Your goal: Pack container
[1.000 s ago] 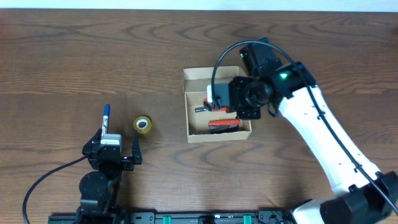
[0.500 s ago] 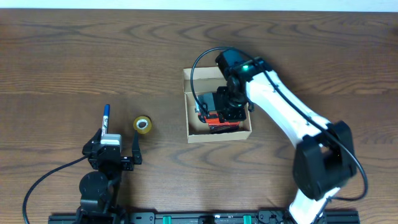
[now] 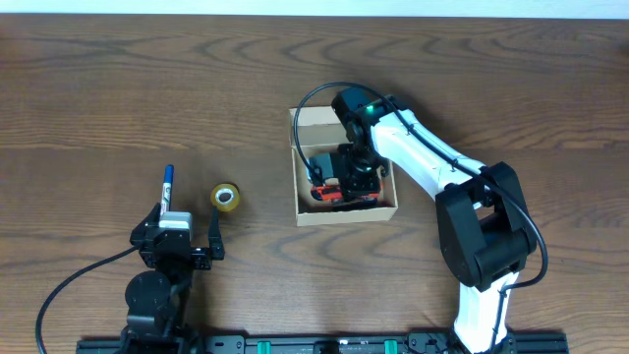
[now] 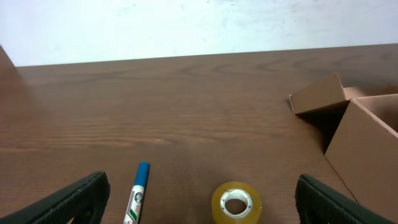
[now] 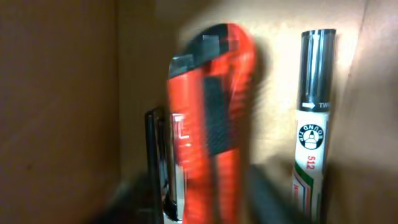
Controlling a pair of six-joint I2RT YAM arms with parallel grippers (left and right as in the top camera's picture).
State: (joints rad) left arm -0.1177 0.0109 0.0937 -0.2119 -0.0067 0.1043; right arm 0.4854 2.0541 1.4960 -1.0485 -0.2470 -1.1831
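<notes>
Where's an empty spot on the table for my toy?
Bare table runs along the far edge, beyond the tape and blue pen. More lies between the tape and the box. The box is crowded: the right hand, a red knife and a marker fill it.

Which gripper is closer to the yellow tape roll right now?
Left. The left gripper is held above the table just short of the tape roll, open; the right gripper is farther off, down inside the cardboard box.
</notes>
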